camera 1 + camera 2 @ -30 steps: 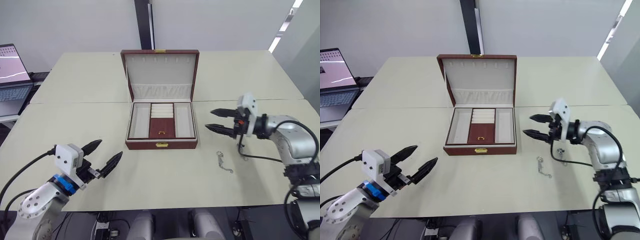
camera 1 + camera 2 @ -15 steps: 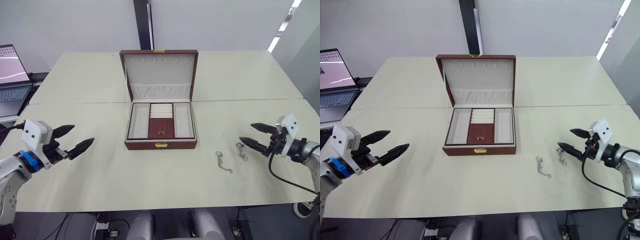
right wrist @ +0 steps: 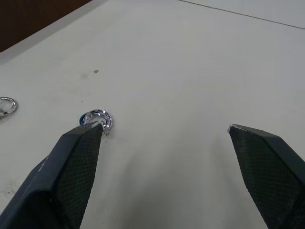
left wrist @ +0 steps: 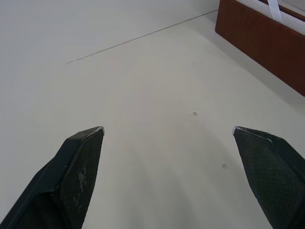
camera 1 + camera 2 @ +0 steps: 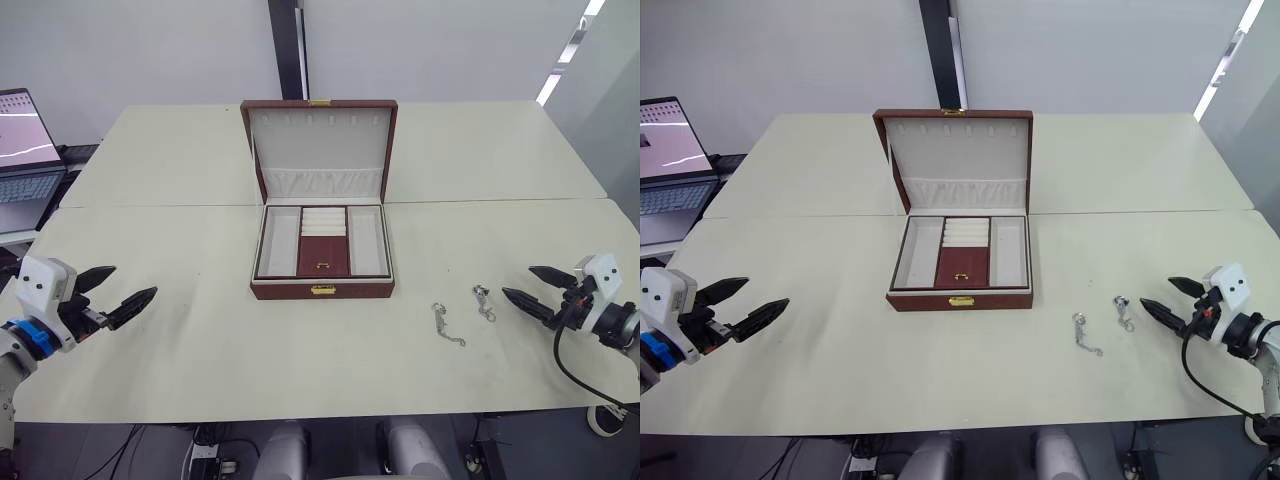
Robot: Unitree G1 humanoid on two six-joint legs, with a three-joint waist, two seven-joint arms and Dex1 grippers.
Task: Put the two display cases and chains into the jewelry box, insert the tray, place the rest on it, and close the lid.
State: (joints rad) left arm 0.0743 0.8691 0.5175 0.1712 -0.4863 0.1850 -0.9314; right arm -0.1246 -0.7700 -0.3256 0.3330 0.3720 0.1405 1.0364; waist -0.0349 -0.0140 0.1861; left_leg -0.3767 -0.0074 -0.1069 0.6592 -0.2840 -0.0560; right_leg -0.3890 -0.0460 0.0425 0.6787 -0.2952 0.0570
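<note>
The left gripper (image 5: 118, 293) hung wide open and empty over the cream table (image 5: 200, 350), an open laptop (image 5: 25, 150) off behind it. The reddish-brown leatherette jewelry box (image 5: 322, 245) sat mid-table, clasp toward the robot, hinged lid (image 5: 319, 150) upright. Two thin silver chains (image 5: 447, 324) lay right of it, running near-to-far. No readable writing. The right gripper (image 5: 528, 284) was splayed, empty, just beside them.

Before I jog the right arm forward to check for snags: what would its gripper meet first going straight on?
Probably the nearer chain on the table: it lies just ahead of the right gripper, whose jaws are open. Height over the table is unclear.
</note>
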